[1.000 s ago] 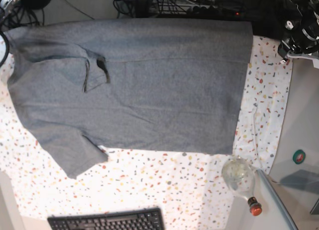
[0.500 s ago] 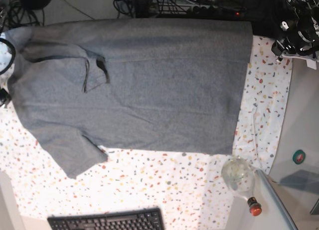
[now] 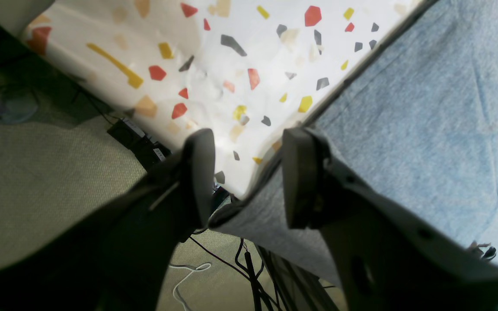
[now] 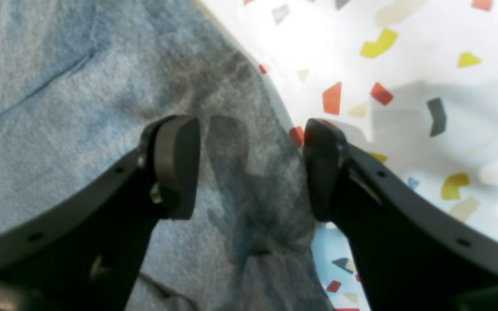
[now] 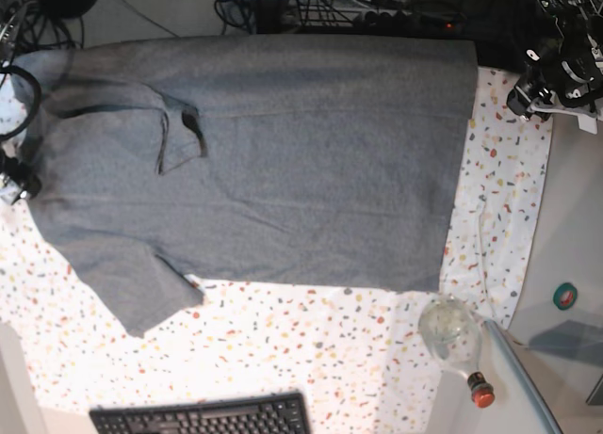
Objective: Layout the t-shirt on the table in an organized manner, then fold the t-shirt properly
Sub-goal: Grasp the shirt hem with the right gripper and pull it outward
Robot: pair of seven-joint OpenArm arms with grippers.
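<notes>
The heather-grey t-shirt [image 5: 283,161] lies spread flat across the speckled table [image 5: 283,340], collar to the left, one sleeve folded onto the chest. My left gripper [image 3: 249,134] is open at the table's far right corner [image 3: 231,56]. The shirt's hem corner [image 3: 404,121] lies below its right finger and drapes over the edge. In the base view it sits at the top right [image 5: 525,97]. My right gripper [image 4: 249,125] is open just above the shirt's edge [image 4: 80,86], beside bare table [image 4: 404,65]. The base view shows it at the left edge [image 5: 14,180].
A clear bottle [image 5: 452,335] with a red cap lies at the table's near right corner. A black keyboard [image 5: 203,417] sits at the front edge. A plain grey surface [image 5: 575,217] with a green roll [image 5: 565,295] adjoins on the right. Cables and floor [image 3: 37,181] lie beyond the far edge.
My right arm has come down along the left edge from the far corner to the shirt's shoulder area. My left gripper has shifted slightly at the top right. The shirt's left edge stayed where it was.
</notes>
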